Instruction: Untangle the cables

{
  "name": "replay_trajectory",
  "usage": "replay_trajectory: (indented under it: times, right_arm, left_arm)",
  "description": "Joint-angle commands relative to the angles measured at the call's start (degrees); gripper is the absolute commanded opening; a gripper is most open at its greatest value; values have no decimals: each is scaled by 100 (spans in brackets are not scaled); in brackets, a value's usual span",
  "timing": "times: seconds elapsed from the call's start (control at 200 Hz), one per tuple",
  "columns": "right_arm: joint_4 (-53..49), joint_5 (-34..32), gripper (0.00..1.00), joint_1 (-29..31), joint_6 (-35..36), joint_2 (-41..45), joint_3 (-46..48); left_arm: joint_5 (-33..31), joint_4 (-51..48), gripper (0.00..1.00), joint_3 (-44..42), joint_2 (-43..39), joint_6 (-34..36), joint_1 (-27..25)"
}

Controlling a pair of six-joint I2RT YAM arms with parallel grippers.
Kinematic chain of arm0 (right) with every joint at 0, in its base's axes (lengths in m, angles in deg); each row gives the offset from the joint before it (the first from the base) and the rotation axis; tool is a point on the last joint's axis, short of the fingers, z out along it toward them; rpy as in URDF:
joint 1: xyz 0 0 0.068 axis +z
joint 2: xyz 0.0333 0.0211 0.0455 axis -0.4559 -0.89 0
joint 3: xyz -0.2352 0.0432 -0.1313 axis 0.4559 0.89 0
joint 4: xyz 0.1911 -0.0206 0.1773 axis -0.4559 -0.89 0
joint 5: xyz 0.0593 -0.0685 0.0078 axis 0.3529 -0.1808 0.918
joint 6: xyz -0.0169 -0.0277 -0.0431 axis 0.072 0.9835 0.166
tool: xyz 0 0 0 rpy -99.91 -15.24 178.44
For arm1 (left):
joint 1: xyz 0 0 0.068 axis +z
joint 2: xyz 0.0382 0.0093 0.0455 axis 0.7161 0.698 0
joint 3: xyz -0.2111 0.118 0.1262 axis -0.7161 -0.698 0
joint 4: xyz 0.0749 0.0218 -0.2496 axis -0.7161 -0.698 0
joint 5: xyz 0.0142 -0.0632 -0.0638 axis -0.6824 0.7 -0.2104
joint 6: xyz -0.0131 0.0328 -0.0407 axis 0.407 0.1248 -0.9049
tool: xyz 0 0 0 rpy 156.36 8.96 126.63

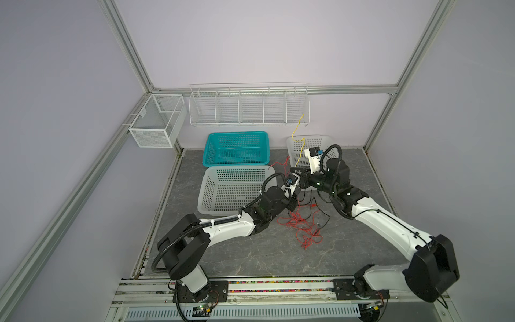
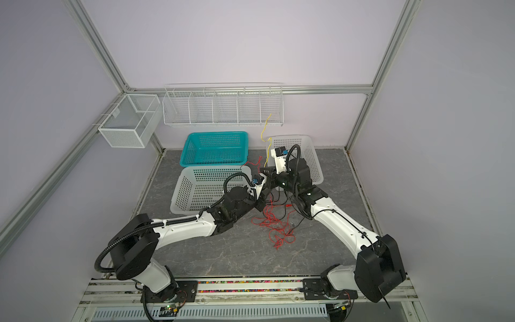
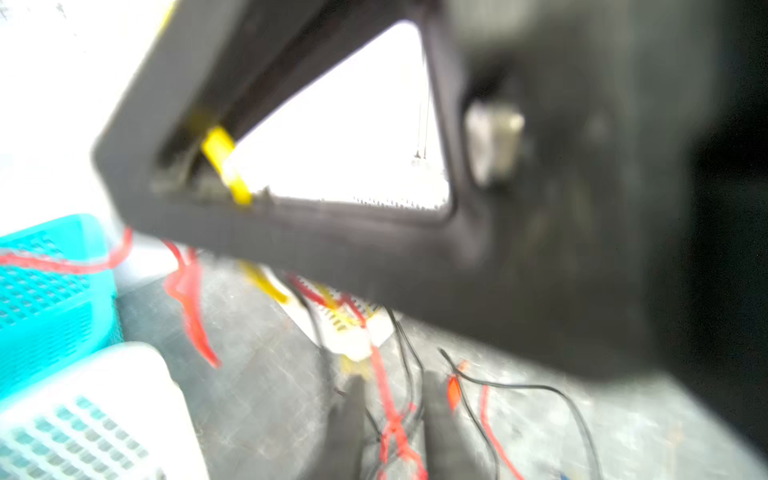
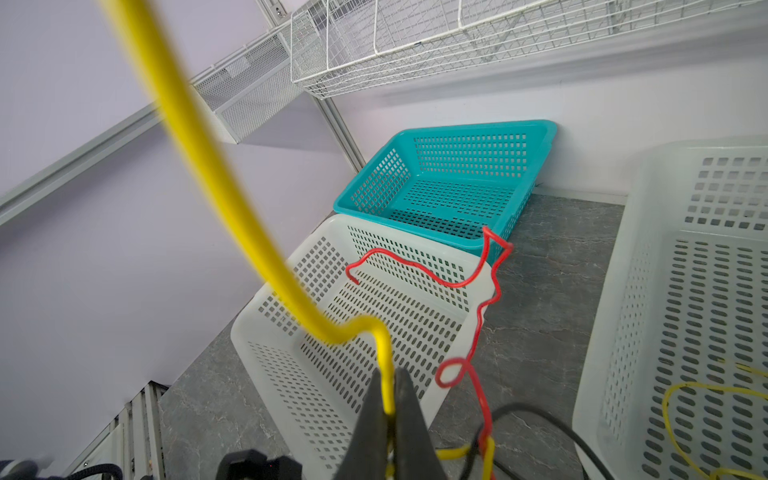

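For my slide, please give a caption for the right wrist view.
Right gripper pinches the yellow cable; a red cable curls near a white basket and a teal basket.

To the left of my left claw (image 1: 297,193) lies a large white basket (image 1: 212,192), empty, with rows of small holes in its walls. Farther from this claw, just behind the white one, is a teal basket (image 1: 237,133) of the same kind. Behind my right claw (image 1: 293,169) a second white basket (image 1: 309,137) stands near the back wall. High above both claws, a white wire shelf (image 1: 248,107) with five compartments hangs on that wall. A white mesh box (image 1: 156,122) hangs far to the left. The surface (image 1: 250,259) under the claws is grey, like marble.
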Motion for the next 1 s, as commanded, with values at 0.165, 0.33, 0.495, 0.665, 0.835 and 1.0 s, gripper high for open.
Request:
replay_trajectory:
  times: [0.165,0.33,0.495,0.665,0.835,1.0]
  right_arm:
    - [-247,-388,6,12,466,340,28]
    - [-341,-228,6,12,565,391,65]
    - [-383,194,6,12,506,402,44]
    - [-370,412,6,7,235,418,56]
    - [-311,667,6,12,-77,441,23]
    - [-342,925,6,12,-372,369,-19]
  left_arm:
    - [-82,71,50,-412,-828,206,-66]
    - [-495,152,49,-480,-1131,163,-31]
    - [-889,-84,45,-88,-928,229,8]
    - [-959,273,42,60,-596,211,22]
    - [-1045,596,40,136,-315,274,22]
    - [-1390,1183,36,50,-159,387,22]
